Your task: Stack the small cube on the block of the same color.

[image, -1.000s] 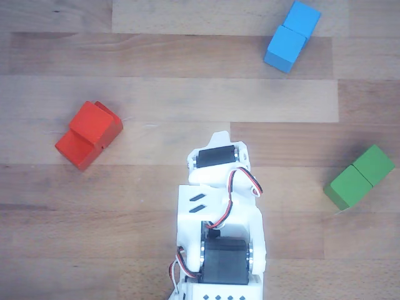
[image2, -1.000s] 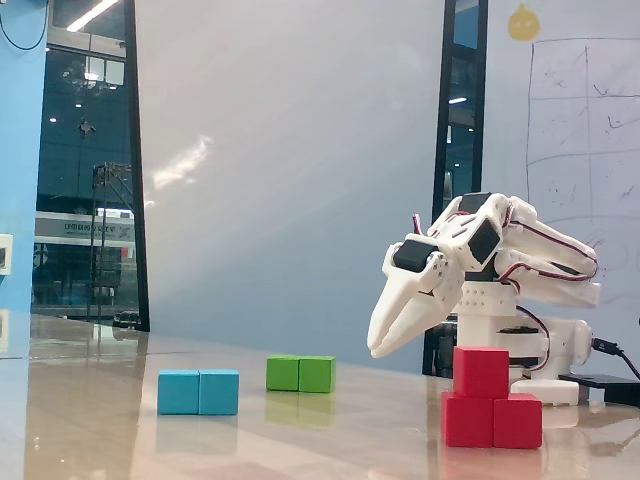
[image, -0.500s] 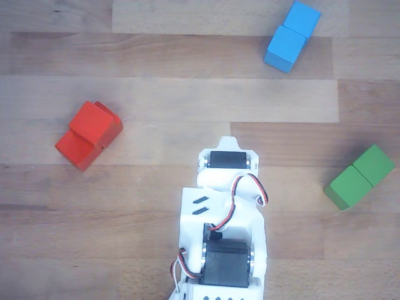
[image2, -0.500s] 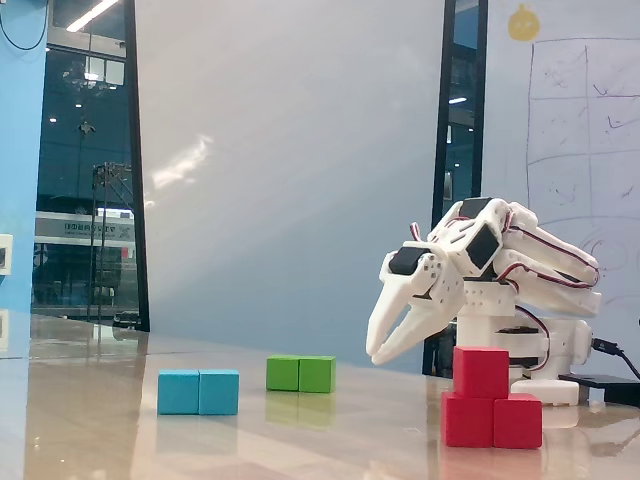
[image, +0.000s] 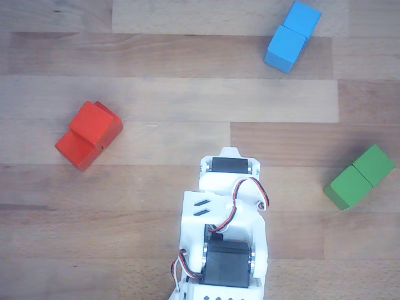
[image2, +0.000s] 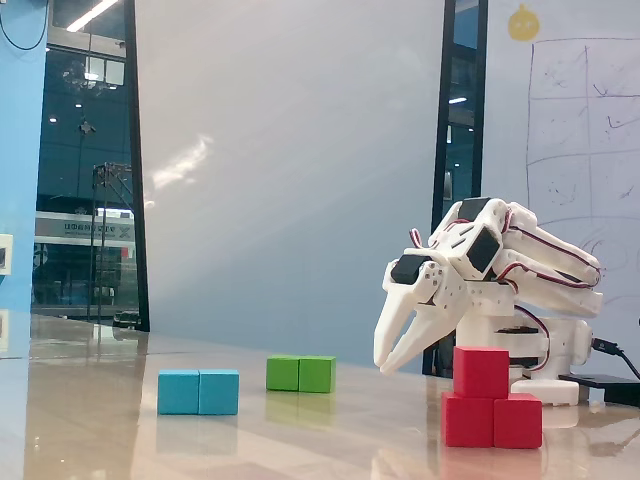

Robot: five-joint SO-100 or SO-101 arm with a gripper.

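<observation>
The white arm has pulled back a little toward its base since a moment ago, and in the fixed view the gripper (image2: 385, 365) now points down more steeply. Its two fingers are closed, and there is nothing between them. The blocks have not moved.

In the fixed view, from left to right, the blue block (image2: 198, 391) lies flat on the wooden table (image2: 120, 420). The green block (image2: 300, 373) lies farther back. Then comes the gripper, hanging in the air, just to the left of the red stack and not touching it. On the right, the small cube (image2: 481, 371) sits on top of the red block (image2: 492, 420), over its left half.

In the other view, which looks down from above, the small cube (image: 94, 124) and red block (image: 77, 149) are at the left. The arm (image: 225, 231) is in the middle. The blue block (image: 292, 35) is at the top right, and the green block (image: 359, 177) is at the right.

No boxes or bowls are on the table.
</observation>
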